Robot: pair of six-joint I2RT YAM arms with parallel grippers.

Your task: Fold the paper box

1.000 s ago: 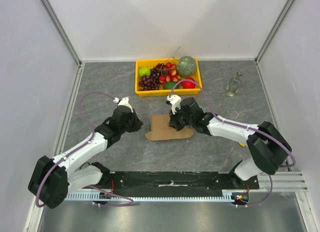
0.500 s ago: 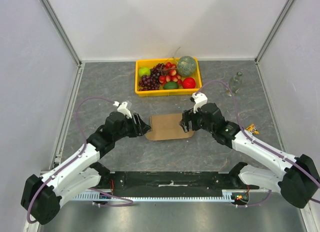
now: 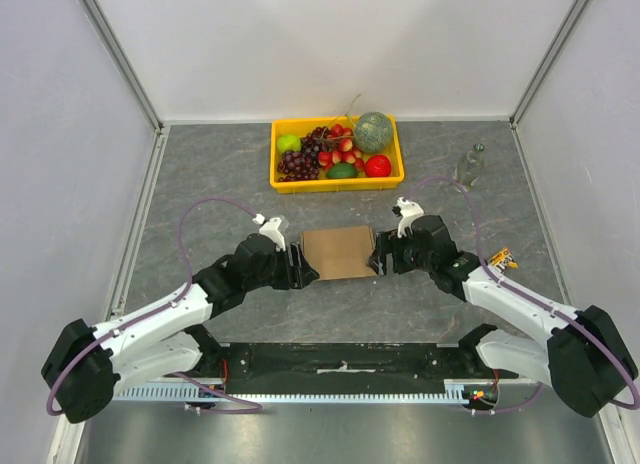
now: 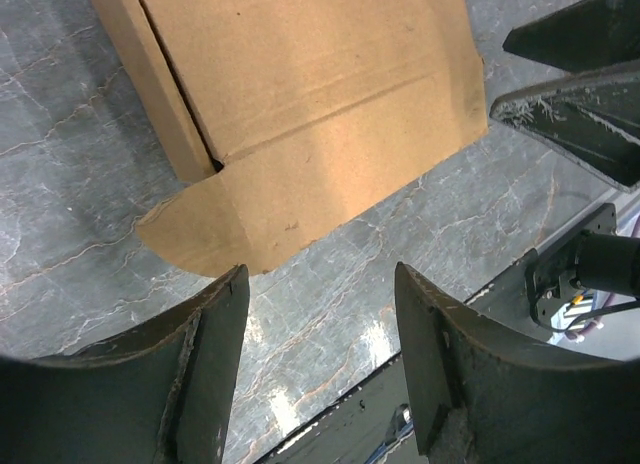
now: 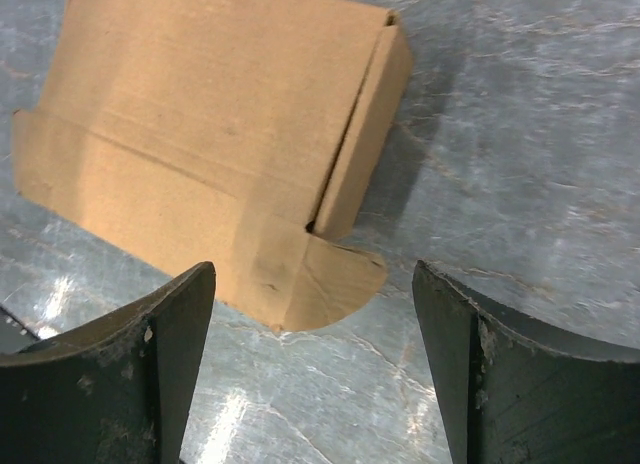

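The paper box [image 3: 340, 252] is a shallow brown cardboard mailer lying closed on the grey table, with rounded tabs sticking out at its near corners. My left gripper [image 3: 299, 265] is at its left edge and my right gripper [image 3: 381, 256] at its right edge. In the left wrist view the box [image 4: 310, 74] lies just beyond the open left gripper [image 4: 320, 274], which holds nothing. The right wrist view shows the box [image 5: 210, 114] ahead of the open right gripper [image 5: 312, 269], its corner tab reaching toward the gap. The right fingers [image 4: 570, 84] show at the upper right of the left wrist view.
A yellow crate [image 3: 284, 180] of fruit stands behind the box. A small clear bottle [image 3: 467, 167] is at the back right. A small orange object [image 3: 500, 256] lies by the right arm. White walls close in the table; the black base rail [image 3: 340, 362] runs along the front.
Both grippers have gone from shut to open. The right gripper came off the box top to its right edge; the left gripper moved right and nearer, up to the left edge.
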